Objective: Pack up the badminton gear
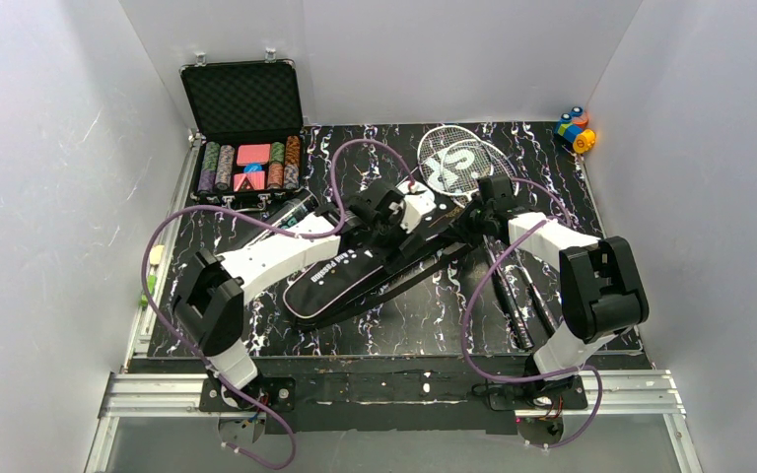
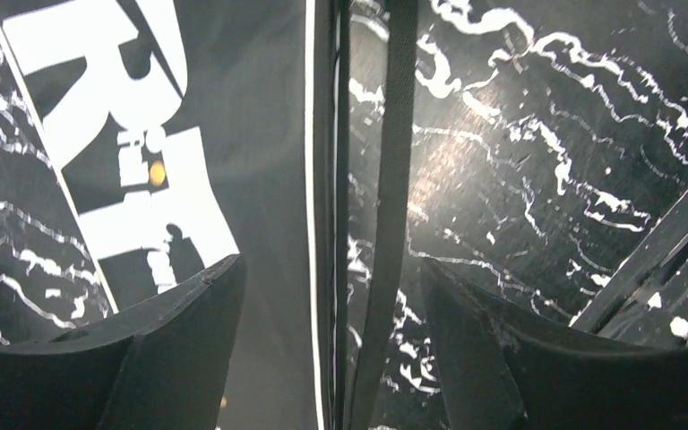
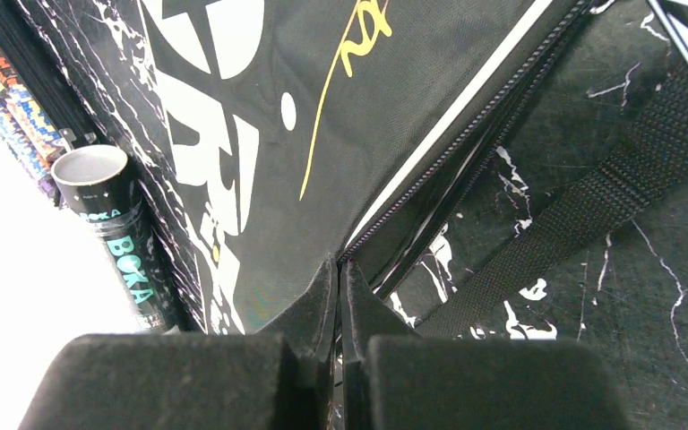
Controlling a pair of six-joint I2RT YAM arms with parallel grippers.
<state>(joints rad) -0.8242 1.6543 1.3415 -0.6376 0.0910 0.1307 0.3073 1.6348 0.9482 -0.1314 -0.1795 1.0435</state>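
Note:
The black racket-shaped bag (image 1: 340,276) lies diagonally mid-table, white lettering up. My left gripper (image 1: 386,210) is open above it. In the left wrist view its fingers (image 2: 188,309) straddle the bag's white-piped edge (image 2: 309,179) and a black strap (image 2: 392,179), touching neither. My right gripper (image 1: 477,213) is shut on the bag's zipper edge (image 3: 339,262). A silver-framed racket head (image 1: 458,158) lies behind the grippers, with dark handles (image 1: 515,301) running toward the right arm. The dark tube with teal lettering (image 1: 296,209) lies beside the bag (image 3: 233,134), and shows in the right wrist view (image 3: 112,215). No shuttlecocks show.
The open black case of poker chips (image 1: 246,148) stands at the back left, its chips (image 3: 0,90) close to the tube. Colourful toy blocks (image 1: 577,128) sit in the back right corner. White walls close in three sides. The bag strap (image 3: 591,206) lies loose on the marbled mat (image 1: 404,315).

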